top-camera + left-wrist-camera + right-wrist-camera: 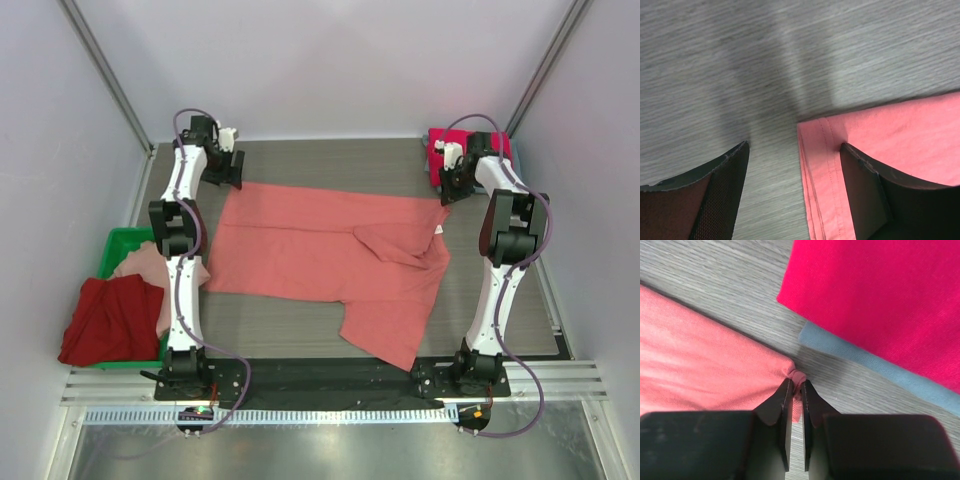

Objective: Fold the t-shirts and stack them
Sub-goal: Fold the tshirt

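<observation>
A salmon-coral t-shirt (320, 250) lies spread across the table, one sleeve hanging toward the near edge, a small white label (437, 231) near its right side. My left gripper (228, 170) is open at the shirt's far left corner; in the left wrist view (794, 146) the hemmed corner (817, 150) lies between the fingers, ungripped. My right gripper (447, 186) is shut on the shirt's far right corner, pinched cloth (796, 376) between the fingertips. A magenta shirt (880, 295) lies folded on a grey-blue one (880, 365) just beyond it.
A green bin (115, 245) at the left table edge holds a pale pink shirt (140, 262) and a dark red shirt (105, 320) draping over its front. The folded stack (440, 150) sits at the far right corner. White walls enclose the table.
</observation>
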`<state>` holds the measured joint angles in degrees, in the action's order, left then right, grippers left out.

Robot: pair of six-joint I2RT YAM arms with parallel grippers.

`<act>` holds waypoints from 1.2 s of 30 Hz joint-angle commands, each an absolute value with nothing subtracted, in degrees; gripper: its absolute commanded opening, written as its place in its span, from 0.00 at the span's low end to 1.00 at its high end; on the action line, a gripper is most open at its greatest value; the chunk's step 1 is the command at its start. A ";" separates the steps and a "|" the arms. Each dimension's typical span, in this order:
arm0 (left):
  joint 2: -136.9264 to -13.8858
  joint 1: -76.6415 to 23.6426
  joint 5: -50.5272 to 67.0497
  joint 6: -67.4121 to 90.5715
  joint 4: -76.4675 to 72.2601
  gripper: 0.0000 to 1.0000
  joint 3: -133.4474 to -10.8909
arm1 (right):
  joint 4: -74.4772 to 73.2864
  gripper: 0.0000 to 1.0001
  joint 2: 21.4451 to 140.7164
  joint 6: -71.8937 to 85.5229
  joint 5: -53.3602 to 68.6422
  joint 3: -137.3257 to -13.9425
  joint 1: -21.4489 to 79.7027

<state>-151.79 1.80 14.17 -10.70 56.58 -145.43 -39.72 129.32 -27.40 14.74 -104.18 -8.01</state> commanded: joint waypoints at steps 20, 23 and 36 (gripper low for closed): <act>-155.21 1.49 21.97 -9.94 54.93 0.07 -150.64 | -40.52 0.11 131.04 -27.86 14.15 -105.73 -8.53; -155.04 1.49 22.67 -9.67 54.84 0.00 -151.08 | -40.26 0.07 130.70 -27.69 14.06 -106.43 -8.35; -131.24 5.45 32.94 -9.05 58.71 0.00 -144.95 | -39.38 0.01 110.33 -27.25 13.09 -109.17 -8.17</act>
